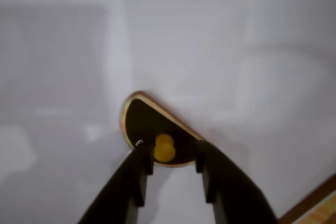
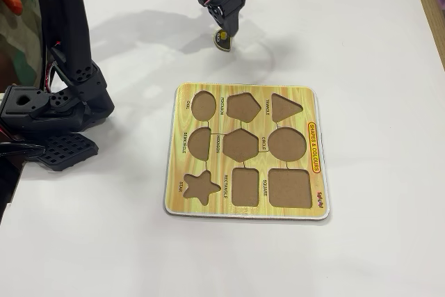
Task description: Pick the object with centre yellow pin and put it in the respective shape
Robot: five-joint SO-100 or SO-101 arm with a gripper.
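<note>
Black and rimmed in thin yellow, the half-round puzzle piece (image 1: 149, 129) lies flat on the white table (image 2: 361, 39), its yellow knob (image 1: 164, 148) standing up at the middle. The gripper (image 1: 173, 161) has its two dark fingers (image 1: 137, 174) set one on each side of that knob, with a gap showing between knob and finger on both sides in the wrist view, so the jaws stand narrowly apart and are not pinching yet. That placing makes sense to me: the knob is the only raised part, and a flat piece like this gives the fingers nothing else to hold.

From the fixed view the arm (image 2: 66, 46) reaches across the top of the table and comes down steeply on the piece (image 2: 222, 38), which sits well apart from the yellow shape board (image 2: 316, 165), beyond the board's far edge. The semicircle cutout (image 2: 199, 142) is in the left column of the board, between the oval hole (image 2: 203, 106) and the star hole (image 2: 200, 187), and it is empty.

Bare table surrounds the piece on all sides, so there is plenty of room to lift. The path to the board looks clear too. I'd judge the tighter part to be the end: the straight edge of the piece must be turned to match the cutout, and the neighbouring holes sit close by.
</note>
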